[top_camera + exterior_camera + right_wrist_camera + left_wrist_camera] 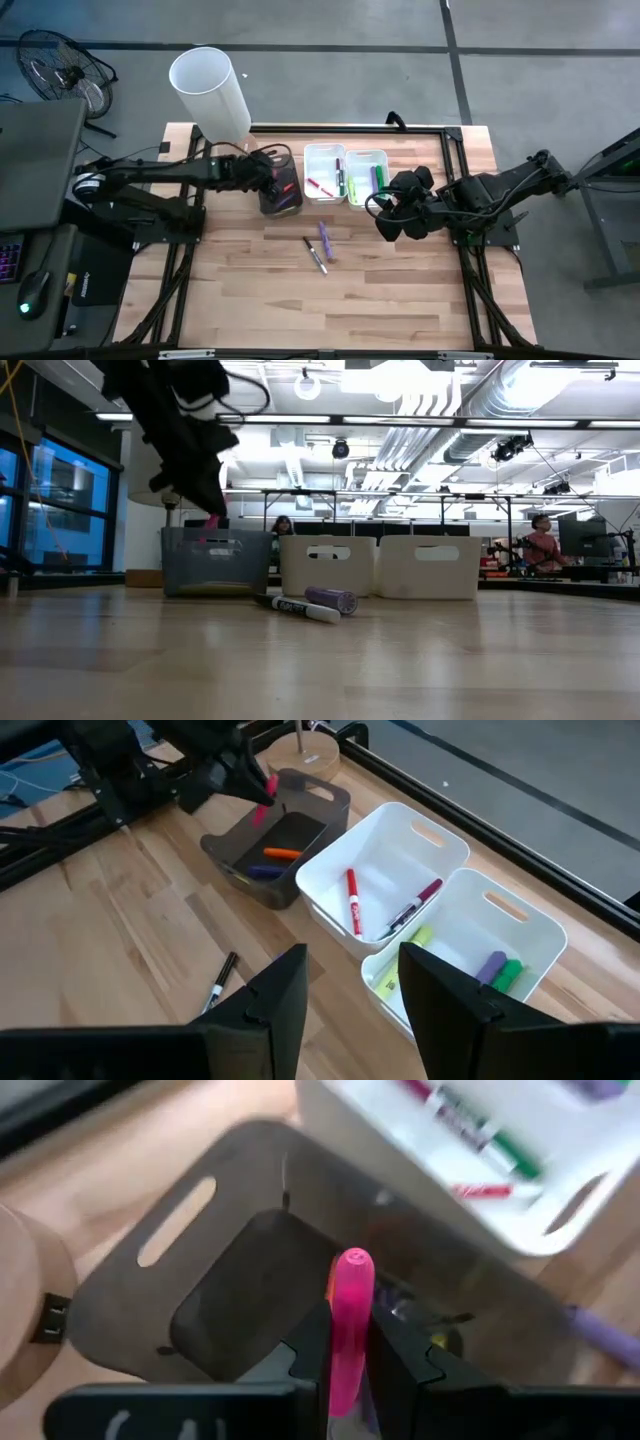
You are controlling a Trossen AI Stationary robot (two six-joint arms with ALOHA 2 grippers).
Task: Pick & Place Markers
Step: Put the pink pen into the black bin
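Left gripper pinches a pink marker above the dark bin, centre-left of the high view; right gripper hangs open, empty.

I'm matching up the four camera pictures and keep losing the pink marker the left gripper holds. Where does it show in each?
High view: hidden under the left gripper, above the dark bin.
Low view: pink marker pokes below the gripper, over the bin.
Left wrist view: centre, clamped between the fingers.
Right wrist view: far side, above the bin.
Shared landmark: the dark bin.
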